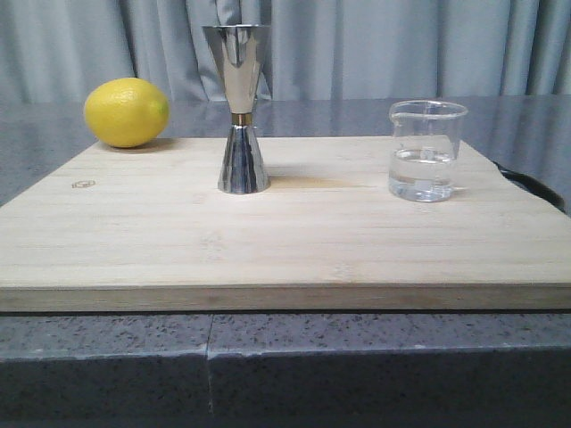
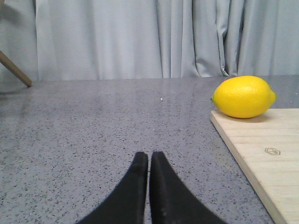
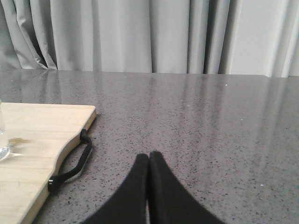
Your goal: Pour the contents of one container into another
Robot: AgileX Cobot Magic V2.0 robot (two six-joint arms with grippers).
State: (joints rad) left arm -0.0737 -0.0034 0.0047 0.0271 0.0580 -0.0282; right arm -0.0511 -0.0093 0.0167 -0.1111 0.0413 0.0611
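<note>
A small clear glass beaker (image 1: pixel 426 150), about half full of clear liquid, stands upright on the right of the wooden board (image 1: pixel 285 241). A tall steel hourglass jigger (image 1: pixel 239 109) with a gold band stands upright near the board's middle. Only a sliver of the beaker (image 3: pixel 3 140) shows at the edge of the right wrist view. My left gripper (image 2: pixel 149 155) is shut and empty over the grey counter, left of the board. My right gripper (image 3: pixel 149 156) is shut and empty over the counter, right of the board. Neither gripper appears in the front view.
A yellow lemon (image 1: pixel 127 111) lies at the board's back left corner, also the lemon (image 2: pixel 243 96) in the left wrist view. A black strap handle (image 3: pixel 74 163) hangs off the board's right end. Grey curtains hang behind the speckled stone counter (image 1: pixel 285 357).
</note>
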